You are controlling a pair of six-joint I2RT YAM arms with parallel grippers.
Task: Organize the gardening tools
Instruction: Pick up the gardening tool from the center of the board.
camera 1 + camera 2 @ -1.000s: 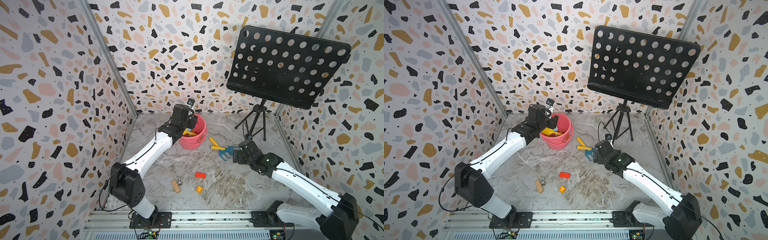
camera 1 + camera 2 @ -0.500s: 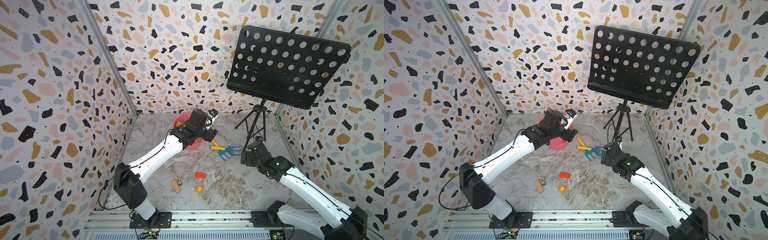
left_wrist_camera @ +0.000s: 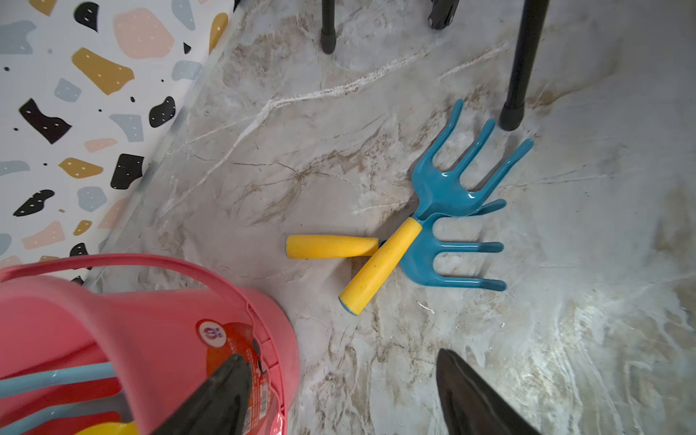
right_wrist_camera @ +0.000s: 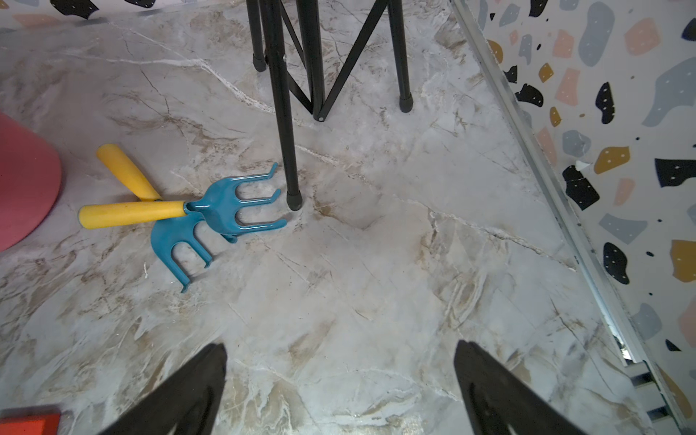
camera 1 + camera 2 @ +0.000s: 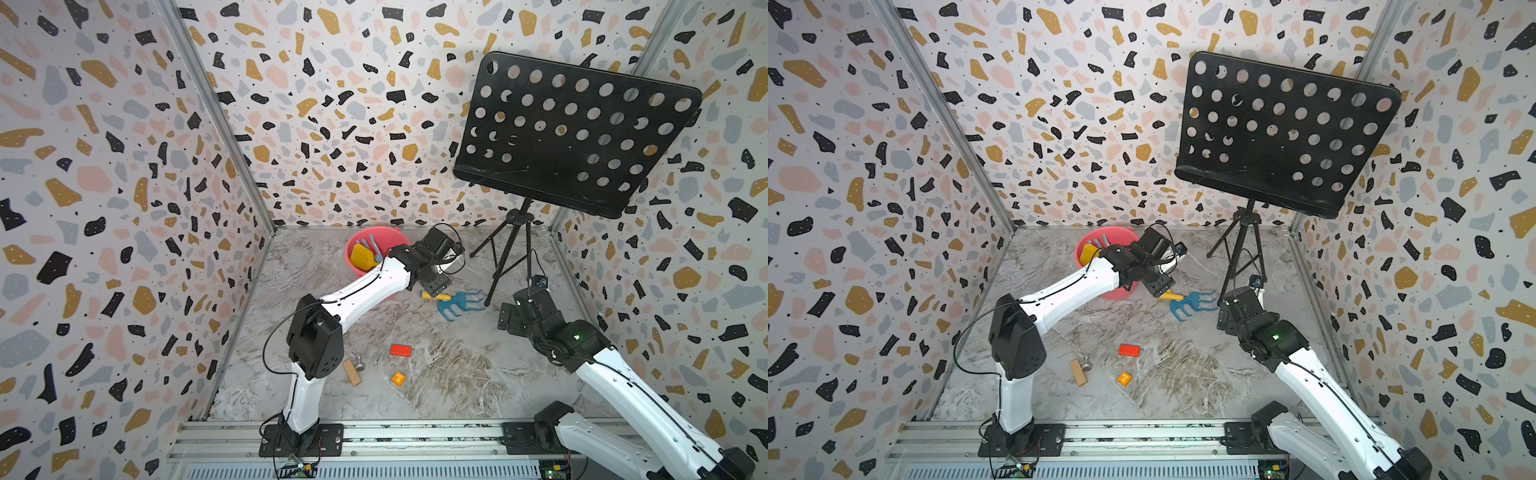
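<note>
Top view: two rakes (image 5: 459, 305) crossed on bench, between left fingers (image 5: 436, 286) and right fingers (image 5: 503, 319). Collision risk if both arms reach.
Left wrist: left fingers spread, empty. Overlapped handles ahead, so grasp may drag both. Bucket (image 3: 113, 320) alongside, knock risk.
Right wrist: right fingers spread, empty. Tines ahead, just beside stand leg (image 4: 288, 150), snag risk.

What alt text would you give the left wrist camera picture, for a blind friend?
Two yellow-handled toy rakes lie crossed on a marble floor, the top rake resting over the bottom rake. A pink bucket stands beside them, a black stand leg near the tines, and the left gripper hangs open, empty.
</note>
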